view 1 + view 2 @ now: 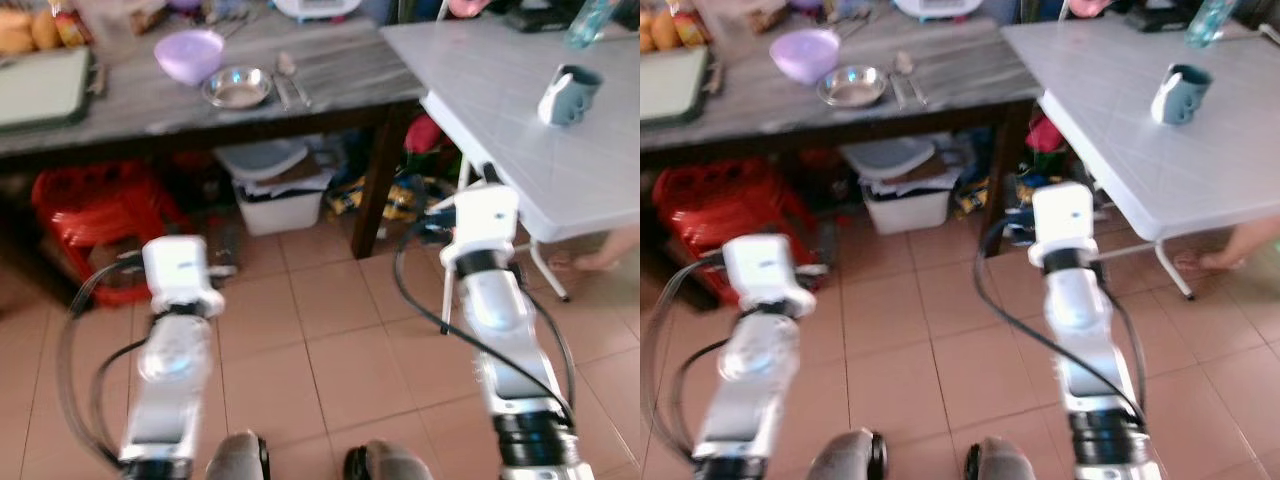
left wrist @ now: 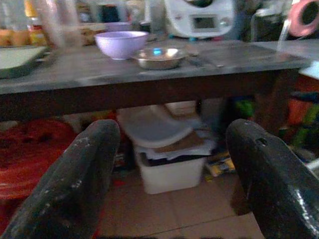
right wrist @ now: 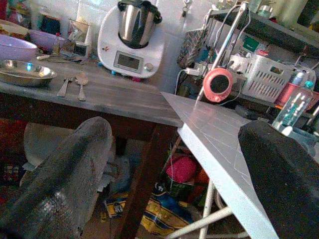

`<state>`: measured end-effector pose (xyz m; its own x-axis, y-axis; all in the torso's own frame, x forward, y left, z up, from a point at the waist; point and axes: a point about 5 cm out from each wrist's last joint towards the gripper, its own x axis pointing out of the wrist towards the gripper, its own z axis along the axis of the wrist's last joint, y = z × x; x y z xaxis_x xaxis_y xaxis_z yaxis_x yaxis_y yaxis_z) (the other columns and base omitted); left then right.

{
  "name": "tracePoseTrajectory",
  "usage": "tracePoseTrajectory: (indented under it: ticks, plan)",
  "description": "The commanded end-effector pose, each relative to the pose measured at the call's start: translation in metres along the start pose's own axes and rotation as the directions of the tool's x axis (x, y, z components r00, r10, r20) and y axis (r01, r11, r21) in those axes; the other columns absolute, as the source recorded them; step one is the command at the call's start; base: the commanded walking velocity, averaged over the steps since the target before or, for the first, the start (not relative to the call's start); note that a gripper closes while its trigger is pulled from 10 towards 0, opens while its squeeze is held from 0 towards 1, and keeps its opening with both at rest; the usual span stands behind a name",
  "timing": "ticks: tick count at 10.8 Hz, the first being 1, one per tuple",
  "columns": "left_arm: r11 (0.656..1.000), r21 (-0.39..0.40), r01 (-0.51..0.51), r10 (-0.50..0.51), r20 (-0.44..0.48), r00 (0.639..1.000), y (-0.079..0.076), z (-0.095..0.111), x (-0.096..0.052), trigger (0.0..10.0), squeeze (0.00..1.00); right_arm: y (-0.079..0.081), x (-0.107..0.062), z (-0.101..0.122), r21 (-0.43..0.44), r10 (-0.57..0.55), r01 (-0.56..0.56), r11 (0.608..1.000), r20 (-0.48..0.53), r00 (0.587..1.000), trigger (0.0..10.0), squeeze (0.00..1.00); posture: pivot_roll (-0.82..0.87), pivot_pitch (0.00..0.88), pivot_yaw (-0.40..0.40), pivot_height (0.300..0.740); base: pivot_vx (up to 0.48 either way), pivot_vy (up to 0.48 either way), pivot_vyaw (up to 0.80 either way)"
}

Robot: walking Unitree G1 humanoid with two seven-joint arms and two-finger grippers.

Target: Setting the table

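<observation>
Now, both grippers ride at about table-top height or a little above, holding nothing. Left gripper [image 2: 169, 174]: fingers spread wide, aimed at the dark wooden table [image 1: 330, 70] with a white storage bin [image 2: 167, 167] showing between them underneath. Right gripper [image 3: 174, 174]: also spread wide, pointed toward the corner where the wooden table meets the white folding table [image 1: 520, 130].

The things I take to be for setting sit on the wooden table: a lilac bowl [image 1: 189, 54], a shallow steel dish [image 1: 238, 87] just beside it, and a spoon [image 1: 290, 72] with other cutlery next to the dish. A blue-grey mug [image 1: 570, 94] stands on the white table.

Handling, my read: the bowl looks like light plastic, so pinch the rim. The steel dish should be stiff, light, slick and low-walled; grip across the lip. The spoon lies flat and thin, hard to get under; take the handle mid-length.

A red stool [image 1: 95, 215] sits under the wooden table, near the left arm.
</observation>
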<state>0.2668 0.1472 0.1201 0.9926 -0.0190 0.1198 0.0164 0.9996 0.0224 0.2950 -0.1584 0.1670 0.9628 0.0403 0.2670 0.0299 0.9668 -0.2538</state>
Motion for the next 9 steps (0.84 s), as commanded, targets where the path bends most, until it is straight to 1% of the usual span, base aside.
tracePoseTrajectory:
  ticks: [1,3,4,9]
  plan:
    - [1.0,0.01,-0.011,0.011,0.001,1.0,0.0056,0.0004,-0.0013,10.0,0.0,0.002,0.0013,0.0017,0.008,0.003,-0.003,1.0,0.004,1.0,10.0,0.0,0.0,0.14,-0.021,0.74,0.0,-0.446,0.8]
    - [1.0,0.003,0.008,-0.008,0.001,1.0,0.0045,0.0007,-0.0022,10.0,0.0,0.0031,0.0021,0.0009,0.006,0.005,-0.005,1.0,0.0,1.0,10.0,0.0,0.0,0.139,-0.021,0.74,0.263,-0.398,0.75]
    - [1.0,0.002,0.016,-0.016,0.001,1.0,0.0043,0.0008,-0.0023,10.0,0.0,0.003,0.0033,0.0011,-0.012,0.002,-0.002,1.0,0.002,1.0,10.0,0.0,0.0,0.137,-0.02,0.74,0.281,-0.386,0.61]
    - [0.999,0.001,0.032,-0.032,0.0,0.999,0.0041,0.0016,-0.0016,10.0,0.0,0.0034,0.005,-0.002,0.012,-0.014,0.014,1.0,-0.013,1.0,10.0,0.0,0.01,0.133,-0.017,0.74,0.306,-0.366,0.0]
